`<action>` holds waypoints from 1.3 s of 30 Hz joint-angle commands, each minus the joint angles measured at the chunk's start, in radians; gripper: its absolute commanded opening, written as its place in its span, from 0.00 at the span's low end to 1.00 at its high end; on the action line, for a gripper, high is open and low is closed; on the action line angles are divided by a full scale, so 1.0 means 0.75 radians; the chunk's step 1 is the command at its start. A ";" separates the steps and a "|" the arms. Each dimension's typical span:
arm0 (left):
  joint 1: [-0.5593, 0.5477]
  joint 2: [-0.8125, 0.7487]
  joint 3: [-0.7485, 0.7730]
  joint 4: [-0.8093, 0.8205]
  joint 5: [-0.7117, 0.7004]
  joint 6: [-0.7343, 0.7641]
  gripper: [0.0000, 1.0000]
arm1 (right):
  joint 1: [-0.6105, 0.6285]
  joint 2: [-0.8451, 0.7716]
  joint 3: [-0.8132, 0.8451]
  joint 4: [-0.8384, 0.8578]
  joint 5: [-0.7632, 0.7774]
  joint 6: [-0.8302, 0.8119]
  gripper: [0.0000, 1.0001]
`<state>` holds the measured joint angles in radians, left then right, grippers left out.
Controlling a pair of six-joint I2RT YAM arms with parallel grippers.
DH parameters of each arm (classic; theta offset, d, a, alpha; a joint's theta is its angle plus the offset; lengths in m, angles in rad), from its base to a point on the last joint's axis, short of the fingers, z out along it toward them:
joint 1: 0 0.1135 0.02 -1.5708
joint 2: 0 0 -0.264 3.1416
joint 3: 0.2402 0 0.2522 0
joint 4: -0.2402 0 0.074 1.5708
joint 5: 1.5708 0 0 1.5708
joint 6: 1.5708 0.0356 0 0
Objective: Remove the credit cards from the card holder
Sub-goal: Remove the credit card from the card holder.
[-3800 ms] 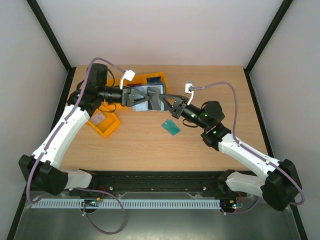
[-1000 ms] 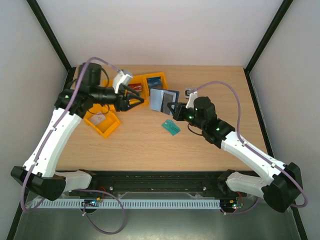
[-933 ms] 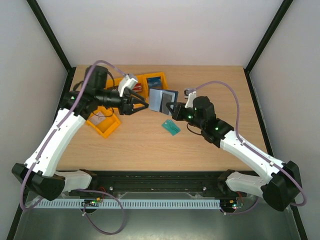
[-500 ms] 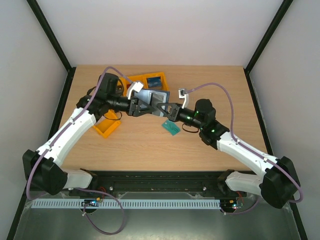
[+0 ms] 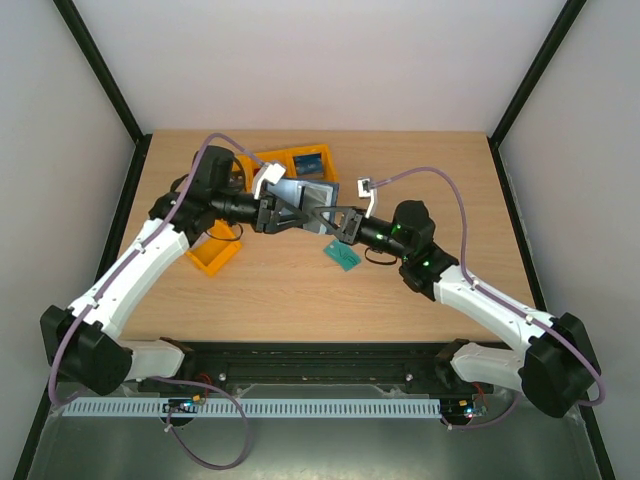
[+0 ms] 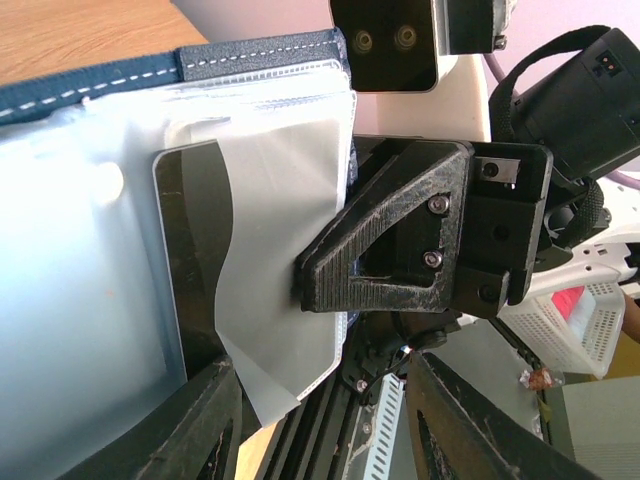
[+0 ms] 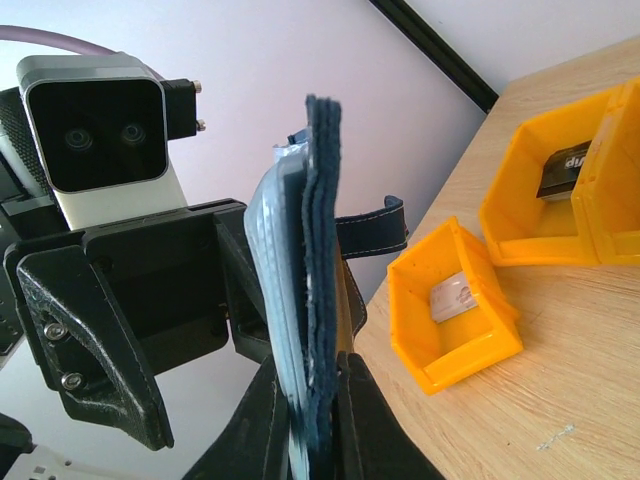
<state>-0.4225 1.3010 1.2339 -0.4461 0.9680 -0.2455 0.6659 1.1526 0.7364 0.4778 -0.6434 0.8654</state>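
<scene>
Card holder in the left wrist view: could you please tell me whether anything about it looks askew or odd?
Yes: a pale plastic sleeve curls loosely across a dark card instead of lying flat, leaving the card partly bare. The card holder itself is off the table, pinched upright by the right gripper.

right gripper (image 5: 335,219) holds card holder (image 5: 300,192) beside orange bin (image 5: 312,152).

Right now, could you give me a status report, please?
Right claw shut on card holder, held aloft. Left claw open at a dark card in its sleeve. No obstruction.
</scene>
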 commanded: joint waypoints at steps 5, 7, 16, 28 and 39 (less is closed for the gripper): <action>0.013 -0.014 -0.015 -0.014 -0.058 0.023 0.48 | 0.014 -0.092 0.016 0.226 -0.128 0.021 0.01; 0.015 -0.018 -0.015 -0.018 -0.062 0.029 0.48 | 0.014 -0.098 0.013 0.223 -0.125 0.020 0.02; 0.015 -0.023 -0.029 -0.016 -0.086 0.035 0.48 | 0.014 -0.141 0.008 0.207 -0.119 0.003 0.02; -0.019 -0.029 -0.030 -0.010 0.007 0.043 0.46 | 0.014 -0.170 -0.013 0.180 -0.077 -0.016 0.02; -0.033 -0.002 0.094 -0.075 0.273 0.028 0.39 | 0.014 -0.144 -0.020 0.187 -0.049 -0.020 0.02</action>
<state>-0.4324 1.2827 1.2438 -0.4740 1.0443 -0.2173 0.6651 1.0462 0.7143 0.5121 -0.6483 0.8574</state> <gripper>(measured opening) 0.392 0.061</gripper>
